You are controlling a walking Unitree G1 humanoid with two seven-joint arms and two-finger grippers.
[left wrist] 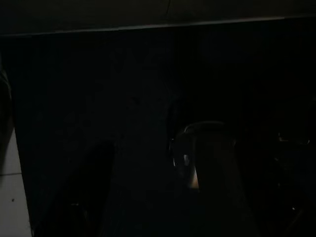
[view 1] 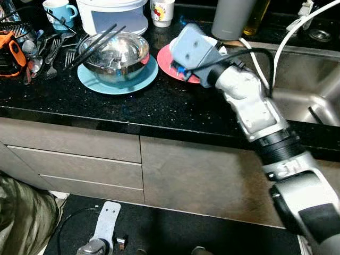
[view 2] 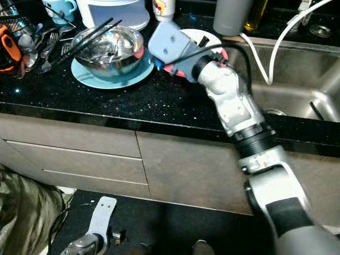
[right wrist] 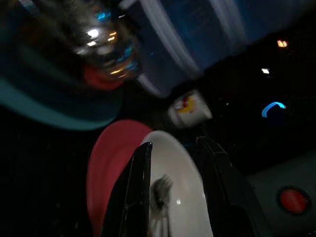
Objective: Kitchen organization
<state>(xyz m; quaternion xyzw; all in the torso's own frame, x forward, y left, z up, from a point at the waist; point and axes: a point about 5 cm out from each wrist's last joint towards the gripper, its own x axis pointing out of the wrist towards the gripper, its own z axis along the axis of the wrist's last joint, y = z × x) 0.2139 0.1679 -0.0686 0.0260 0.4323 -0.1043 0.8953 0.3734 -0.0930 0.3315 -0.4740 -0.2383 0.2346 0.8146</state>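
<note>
A red plate (view 1: 166,59) lies on the black counter (view 1: 159,101) with a white dish (right wrist: 173,197) on top of it. My right arm reaches over the counter to them, and its grey wrist housing (view 1: 192,49) covers most of the dish from above. In the right wrist view my right gripper (right wrist: 175,143) is open, its two black fingers (right wrist: 136,192) spread over the white dish, one to each side. Left of the plates a steel bowl (view 1: 118,53) holding black chopsticks (view 1: 95,42) sits on a teal plate (view 1: 106,85). My left arm (view 1: 103,234) hangs idle low by the cabinet.
Loose cutlery (view 1: 50,53) and an orange tool (view 1: 10,50) lie at the far left. A teal mug (view 1: 59,10), a white appliance (view 1: 112,15), a printed cup (view 1: 162,11) and a grey tumbler (view 1: 232,18) line the back. The steel sink (view 1: 303,85) lies right. Camouflage cloth (view 1: 21,212) sits bottom left.
</note>
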